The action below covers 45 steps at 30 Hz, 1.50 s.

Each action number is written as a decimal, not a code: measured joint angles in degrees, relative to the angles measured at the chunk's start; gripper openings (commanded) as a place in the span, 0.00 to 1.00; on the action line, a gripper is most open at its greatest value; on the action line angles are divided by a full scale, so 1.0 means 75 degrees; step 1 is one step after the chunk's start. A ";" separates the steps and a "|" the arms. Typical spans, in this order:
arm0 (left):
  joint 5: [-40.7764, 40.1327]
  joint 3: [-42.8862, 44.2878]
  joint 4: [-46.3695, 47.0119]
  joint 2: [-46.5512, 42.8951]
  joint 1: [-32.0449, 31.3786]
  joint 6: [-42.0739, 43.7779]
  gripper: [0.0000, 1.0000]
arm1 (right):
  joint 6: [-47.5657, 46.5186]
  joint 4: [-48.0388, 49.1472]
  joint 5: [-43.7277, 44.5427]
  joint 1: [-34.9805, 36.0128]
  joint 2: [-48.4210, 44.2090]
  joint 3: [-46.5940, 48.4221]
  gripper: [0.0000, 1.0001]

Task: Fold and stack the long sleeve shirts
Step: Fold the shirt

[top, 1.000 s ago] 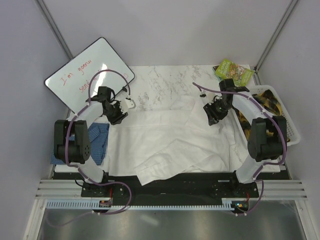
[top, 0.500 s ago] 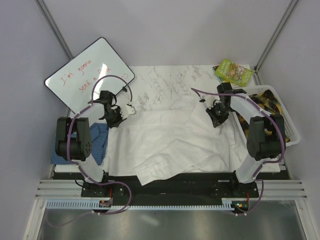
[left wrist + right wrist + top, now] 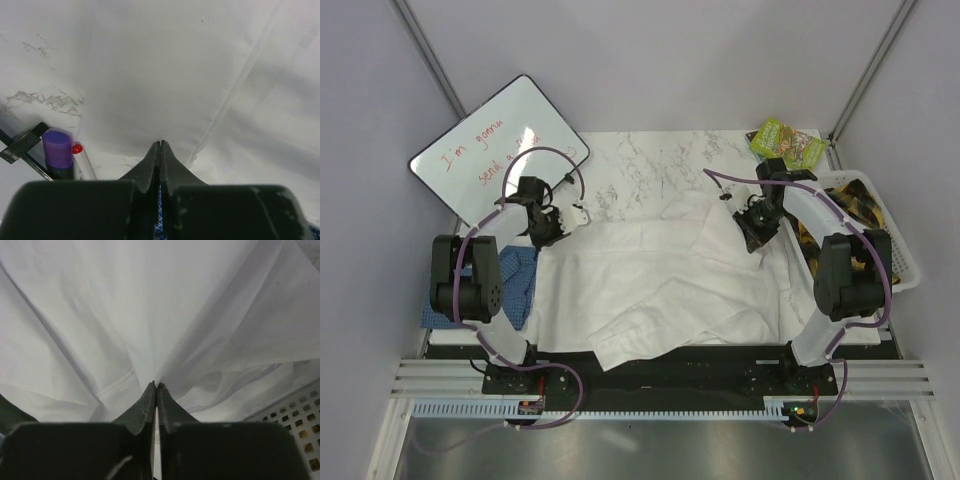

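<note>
Both arms have come down onto the far edge of the cloth and closed their jaws, which stood apart a second ago. The left gripper (image 3: pixel 548 228) now has its fingers pressed together on the far left hem of the large plain white long sleeve shirt of soft cloth (image 3: pixel 660 280). From its wrist view the tips meet right at that hem, so we judge it pinched rather than missed. The right gripper (image 3: pixel 757 232) is clenched on the far right edge; creases fan out from its fingertips, a clear grasp.

The white shirt lies spread across the grey-veined marble table (image 3: pixel 650 160), between the two arms. The blue fine-checked long sleeve shirt (image 3: pixel 517 285) sits crumpled at the left edge, partly under the white one and the left arm.

For the step in hand we judge that both grippers should open first, leaving the white shirt spread so that the fold lands straight and the blue shirt is not dragged along.

We count two shirts, two grippers, one slanted whiteboard with red writing (image 3: pixel 500 150), one white perforated plastic basket (image 3: pixel 902 262), one green printed packet (image 3: pixel 786 142) and one purple-capped marker (image 3: pixel 57 150).
</note>
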 measured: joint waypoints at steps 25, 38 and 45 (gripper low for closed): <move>0.2136 0.0627 -0.0507 -0.1408 -0.0099 -0.1361 1.00 | 0.1352 0.1419 -0.0391 0.1192 0.4112 0.5823 0.82; 0.2372 0.0551 -0.0554 -0.1553 -0.0099 -0.1617 1.00 | 0.1291 0.1751 0.0114 0.1556 0.5094 0.5826 0.63; 0.2369 0.0551 -0.0554 -0.1550 -0.0099 -0.1687 1.00 | 0.1303 0.1883 0.0087 0.1547 0.5368 0.6035 0.00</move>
